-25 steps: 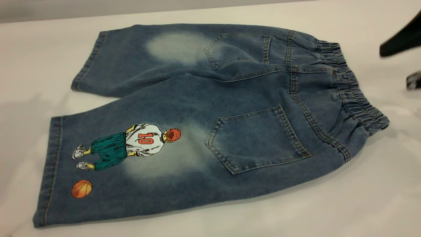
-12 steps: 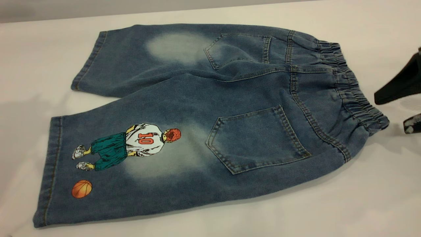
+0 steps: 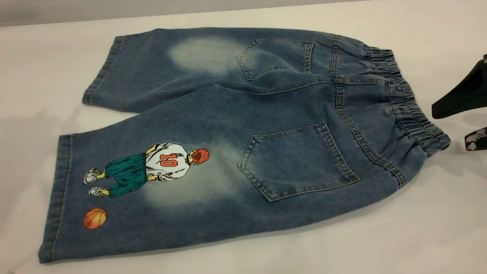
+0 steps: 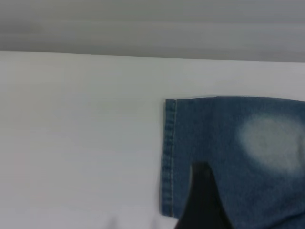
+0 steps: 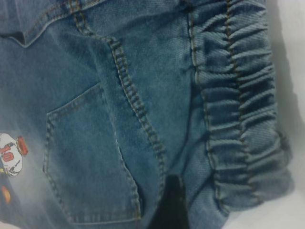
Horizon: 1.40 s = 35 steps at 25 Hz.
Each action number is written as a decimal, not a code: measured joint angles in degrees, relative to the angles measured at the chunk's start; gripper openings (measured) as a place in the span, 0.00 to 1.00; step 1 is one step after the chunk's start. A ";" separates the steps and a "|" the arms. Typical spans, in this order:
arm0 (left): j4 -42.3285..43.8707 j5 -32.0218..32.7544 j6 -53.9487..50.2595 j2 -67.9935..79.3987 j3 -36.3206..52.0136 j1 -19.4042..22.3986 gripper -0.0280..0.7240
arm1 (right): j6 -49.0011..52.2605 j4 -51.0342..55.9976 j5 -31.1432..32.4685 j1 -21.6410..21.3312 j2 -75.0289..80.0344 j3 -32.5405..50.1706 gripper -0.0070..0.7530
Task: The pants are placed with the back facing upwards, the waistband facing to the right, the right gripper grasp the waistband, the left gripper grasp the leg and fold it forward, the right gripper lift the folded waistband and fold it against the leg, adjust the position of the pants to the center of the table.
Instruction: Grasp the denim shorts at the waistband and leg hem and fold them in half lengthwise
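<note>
Pants (image 3: pixel 266 125) flat, back up

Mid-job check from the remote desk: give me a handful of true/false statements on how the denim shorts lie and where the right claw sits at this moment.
1. The blue denim shorts lie flat and unfolded on the white table. True.
2. The ruched elastic waistband points to the exterior view's left. False: it lies at the right end.
3. The black right claw is open beside the waistband's near corner, not yet gripping it. True.
4. The leg with the number 10 player print is folded over the plain leg. False: both legs lie spread apart.
5. Two back patch pockets face up. True.
</note>
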 joint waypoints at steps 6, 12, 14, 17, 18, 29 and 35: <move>0.00 0.00 0.09 0.00 0.00 0.00 0.65 | -2.43 1.98 1.05 0.00 4.00 0.00 0.78; 0.00 0.00 0.09 0.00 0.00 0.00 0.65 | -6.99 5.86 2.09 0.00 7.19 -0.05 0.78; 0.00 0.00 0.09 0.00 0.00 0.00 0.65 | -8.80 7.34 3.28 0.00 8.07 -0.05 0.78; 0.00 0.00 0.09 0.00 0.00 0.00 0.65 | -11.94 10.23 5.04 0.00 9.11 -0.05 0.78; 0.00 0.00 0.09 0.00 0.00 0.00 0.65 | -12.92 11.01 5.43 0.00 9.15 -0.05 0.78; 0.00 -0.05 0.09 0.00 0.00 0.00 0.65 | -16.79 14.39 8.38 0.37 9.15 -0.05 0.78; 0.00 -0.05 0.09 0.00 0.00 0.00 0.65 | -16.79 14.51 8.79 2.63 9.15 -0.05 0.73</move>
